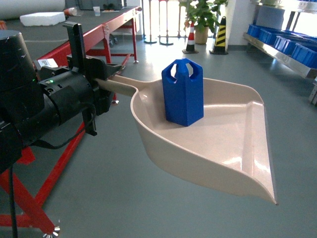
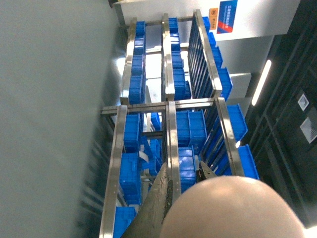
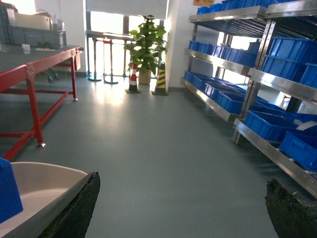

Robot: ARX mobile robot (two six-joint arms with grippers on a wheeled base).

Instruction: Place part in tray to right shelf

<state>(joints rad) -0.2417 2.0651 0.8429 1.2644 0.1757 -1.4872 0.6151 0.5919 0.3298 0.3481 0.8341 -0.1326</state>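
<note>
— What's the room like from where you stand?

— Grey, smooth floor (image 1: pixel 124 198) with a wide open stretch. The landmark is the wide beige plastic dustpan-shaped tray (image 1: pixel 233 148), held up off the floor. Behind it and to its left runs a red steel-framed workbench (image 1: pixel 106 29); far behind it stand a potted green plant (image 1: pixel 200 15) and two striped traffic cones (image 1: pixel 218 37).

— And the part?

— The small bright-blue plastic hexagonal block (image 1: pixel 183 91) stands upright inside the tray, near the back wall where the handle joins.

— Who's holding the tray?

— The black left gripper (image 1: pixel 106 82) is clamped on the tray's long straight handle, left of the scoop.

— The shelf?

— The stainless-steel right shelf (image 1: pixel 285 52) with large blue crates (image 1: pixel 292 42) lies beyond the tray's right side, well apart from its lip. Open floor lies between them.

— The other arm?

— In the right wrist view the right gripper (image 3: pixel 181 208) has its dark fingers (image 3: pixel 79 208) spread wide, nothing between them; the tray's edge shows just beside the left finger. The open aisle runs ahead, with the shelving along the right.
</note>
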